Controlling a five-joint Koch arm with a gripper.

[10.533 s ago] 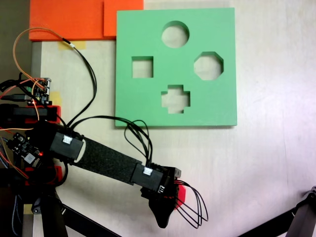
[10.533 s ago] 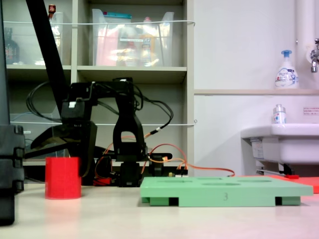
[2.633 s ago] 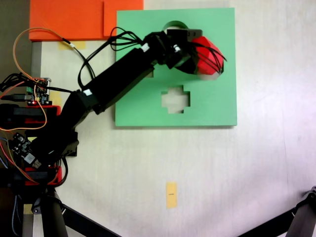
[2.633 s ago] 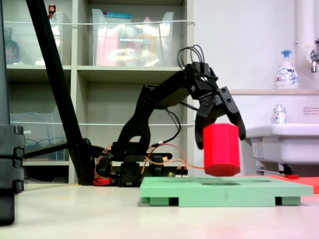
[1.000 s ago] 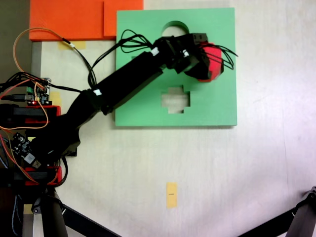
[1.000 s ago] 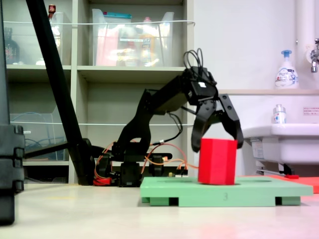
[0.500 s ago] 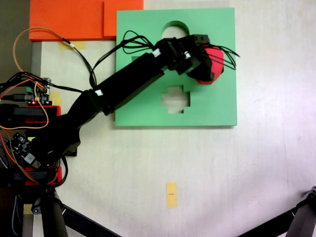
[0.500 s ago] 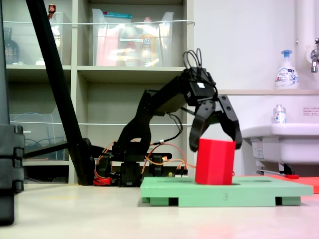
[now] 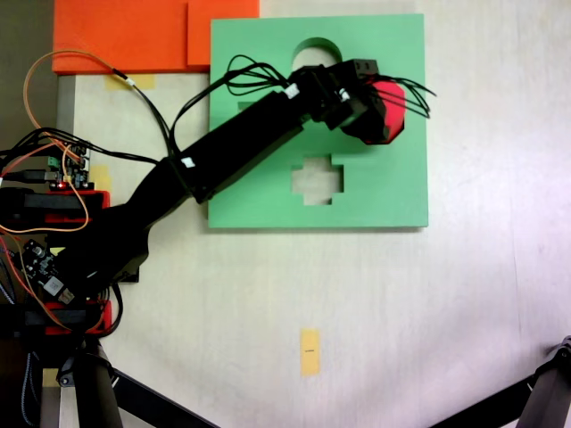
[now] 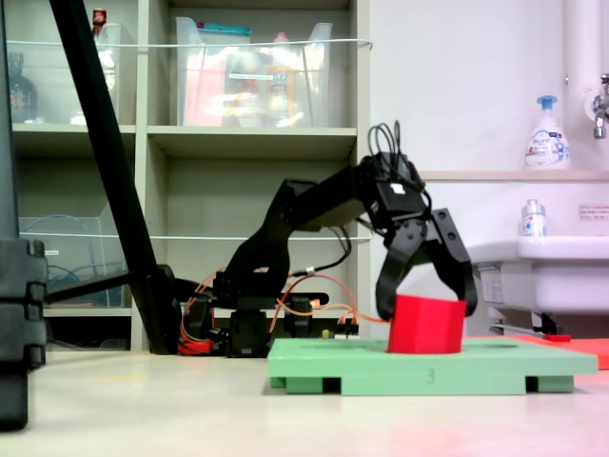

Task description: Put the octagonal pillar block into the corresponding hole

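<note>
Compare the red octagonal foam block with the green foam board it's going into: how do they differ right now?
The red octagonal foam block is a small upright prism; the green square foam board is a wide, flat slab. The block sits tilted, partly sunk in a cutout, its top leaning; the board lies level on the table. The tool holds the block between its jaws; nothing touches the board's edges. The block is solid; the board has open cutouts, such as the cross. Both look like foam.
</note>
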